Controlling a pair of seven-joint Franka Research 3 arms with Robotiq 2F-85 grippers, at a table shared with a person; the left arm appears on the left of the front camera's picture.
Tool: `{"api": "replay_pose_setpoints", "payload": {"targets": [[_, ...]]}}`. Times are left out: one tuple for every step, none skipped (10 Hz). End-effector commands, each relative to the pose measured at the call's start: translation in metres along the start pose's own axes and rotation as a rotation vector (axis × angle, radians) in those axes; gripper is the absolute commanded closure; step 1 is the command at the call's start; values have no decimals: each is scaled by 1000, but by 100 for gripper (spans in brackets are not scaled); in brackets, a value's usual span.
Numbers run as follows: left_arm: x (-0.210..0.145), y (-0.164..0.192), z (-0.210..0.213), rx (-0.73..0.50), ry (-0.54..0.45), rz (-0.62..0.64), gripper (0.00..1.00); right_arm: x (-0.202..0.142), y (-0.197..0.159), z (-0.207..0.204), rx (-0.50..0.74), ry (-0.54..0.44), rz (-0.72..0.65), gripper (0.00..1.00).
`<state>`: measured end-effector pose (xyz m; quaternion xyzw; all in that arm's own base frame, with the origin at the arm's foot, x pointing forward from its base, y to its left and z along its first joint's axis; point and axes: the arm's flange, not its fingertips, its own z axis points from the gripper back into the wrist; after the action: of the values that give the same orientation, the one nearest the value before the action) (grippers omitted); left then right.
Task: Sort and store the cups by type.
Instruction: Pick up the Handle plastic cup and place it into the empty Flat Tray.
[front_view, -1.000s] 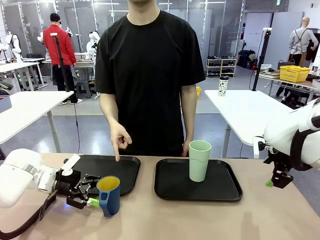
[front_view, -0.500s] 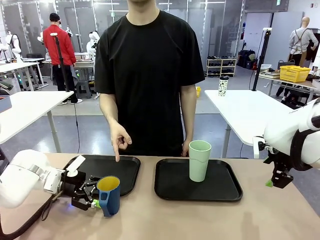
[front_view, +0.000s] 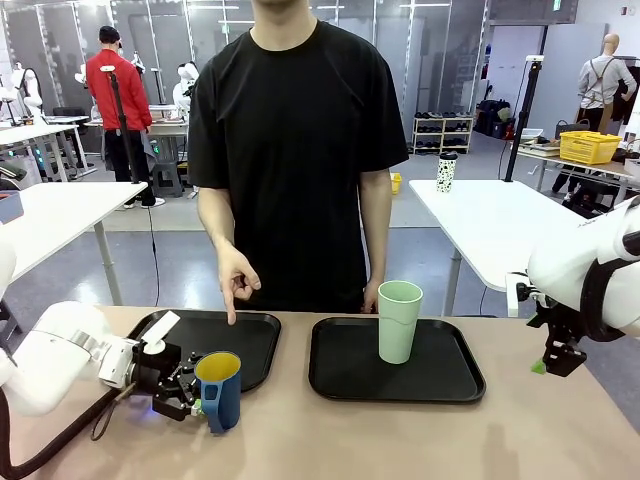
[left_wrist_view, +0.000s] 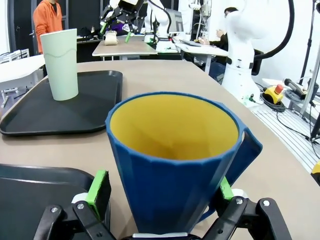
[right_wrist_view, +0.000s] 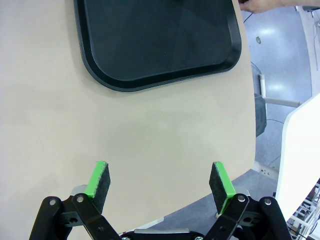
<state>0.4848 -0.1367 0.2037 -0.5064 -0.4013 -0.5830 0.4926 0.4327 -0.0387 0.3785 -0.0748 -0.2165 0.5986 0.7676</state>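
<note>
Tumbler (front_view: 399, 321) on right tray (front_view: 345, 375), mug (front_view: 219, 389) before left tray (front_view: 250, 345)

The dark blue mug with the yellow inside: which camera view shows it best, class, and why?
The left wrist view: the dark blue mug with the yellow inside sits close up between the open left gripper pads, handle visible. The front view shows it small; the right wrist view shows tray and table.

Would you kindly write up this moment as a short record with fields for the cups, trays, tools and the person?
blue mug: upright on the table, beside the left tray
green cup: upright on the right tray
left tool: open, pads either side of the blue mug
right tool: open, empty, above bare table
person's hand: pointing down at the left tray
</note>
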Motion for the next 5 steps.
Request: {"api": "replay_pose_setpoints", "payload": {"targets": [[-1,5,-3,-22,-35,11,0,2,0,-2,-13,-6,0,0],[-1,4,-4,-39,-51,9,0,2,0,-2,-13,-6,0,0],[1,4,-6,-43,-57,5,0,2,0,-2,-13,-6,0,0],[1,4,-9,-63,-61,-2,0,2,0,-2,-13,-6,0,0],[1,4,-10,-70,-63,-12,0,2,0,-2,-13,-6,0,0]]}}
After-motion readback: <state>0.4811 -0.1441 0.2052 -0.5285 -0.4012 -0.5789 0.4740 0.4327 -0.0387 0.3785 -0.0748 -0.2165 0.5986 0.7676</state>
